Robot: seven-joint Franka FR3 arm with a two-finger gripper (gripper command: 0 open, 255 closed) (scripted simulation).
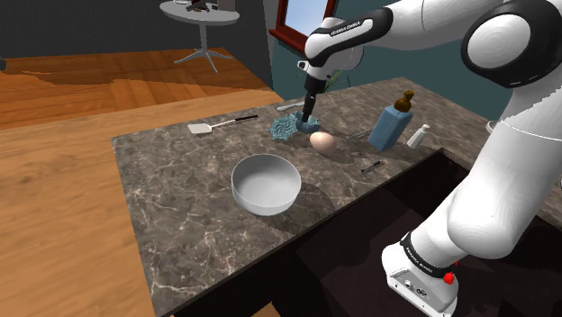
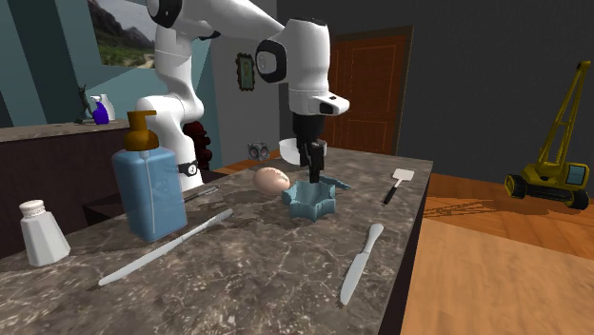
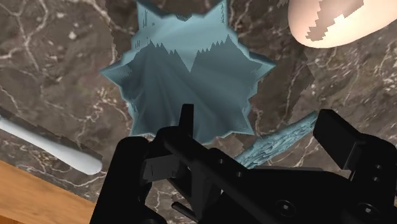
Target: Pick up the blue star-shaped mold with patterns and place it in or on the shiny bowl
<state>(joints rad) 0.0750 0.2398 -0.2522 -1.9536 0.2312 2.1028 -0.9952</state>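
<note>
The blue star-shaped mold [image 1: 286, 127] [image 2: 312, 202] [image 3: 191, 76] lies open side up on the dark marble counter, between the egg and the spatula. My gripper [image 1: 309, 113] [image 2: 314, 177] [image 3: 264, 137] points straight down at it and is open. One finger stands inside the hollow and the other finger [image 3: 343, 143] outside, with a patterned star point between them; I see no firm clasp. The bowl [image 1: 266, 183] [image 2: 287, 148], drawn pale grey-white, sits empty nearer the counter's front edge in the shoulder view, about a hand's width from the mold.
An egg [image 1: 322, 140] [image 2: 271, 179] [image 3: 337, 22] lies right beside the mold. A white spatula [image 1: 216, 125] [image 2: 398, 183], a blue soap bottle [image 1: 390, 124] [image 2: 148, 181], a white shaker [image 1: 418, 136] [image 2: 43, 233] and two knives [image 2: 362, 262] [image 2: 167, 247] lie around. The counter edge drops to a wooden floor.
</note>
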